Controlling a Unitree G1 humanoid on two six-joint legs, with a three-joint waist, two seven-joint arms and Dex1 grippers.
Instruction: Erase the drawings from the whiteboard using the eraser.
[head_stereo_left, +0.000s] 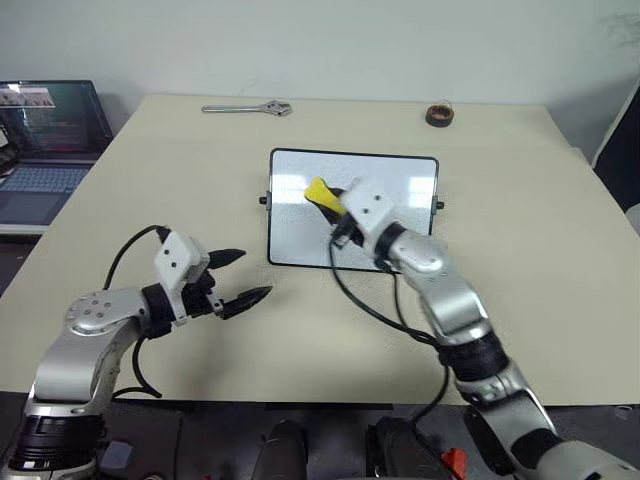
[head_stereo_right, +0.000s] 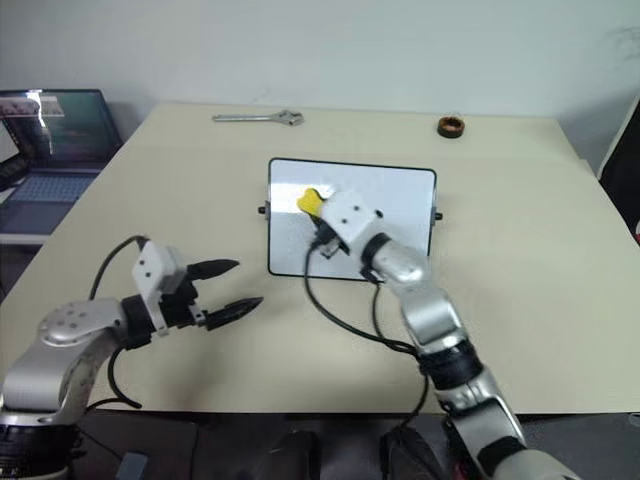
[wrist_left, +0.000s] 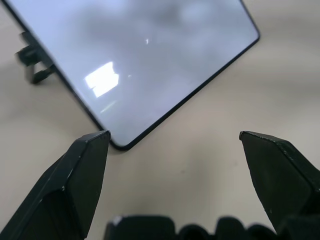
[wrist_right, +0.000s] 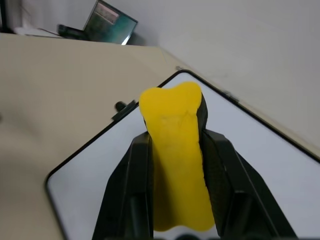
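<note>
Fingers of the right gripper (wrist_right: 175, 165) are clamped on the eraser (wrist_right: 176, 150), one black pad against each long side, with the yellow block standing out past the tips. Beyond and below those tips lies the whiteboard (head_stereo_left: 400, 175), and the eraser hangs over its left part, apparently lifted off the glossy face rather than pressed on it. Away to the left, the left gripper (head_stereo_left: 245, 277) holds nothing, its two fingers spread wide and pointing toward the board's near left corner, just short of the frame.

Risk, as I judge it: the board lies loose on the table (head_stereo_left: 560, 250), so a hard sideways wipe could push it along unless the free gripper steadies its edge. The eraser also sticks far out of the grip, and pressing down at an angle might twist it loose.

No red marks can be made out; the right arm covers the board's near middle, and glare covers only small patches of the rest
</note>
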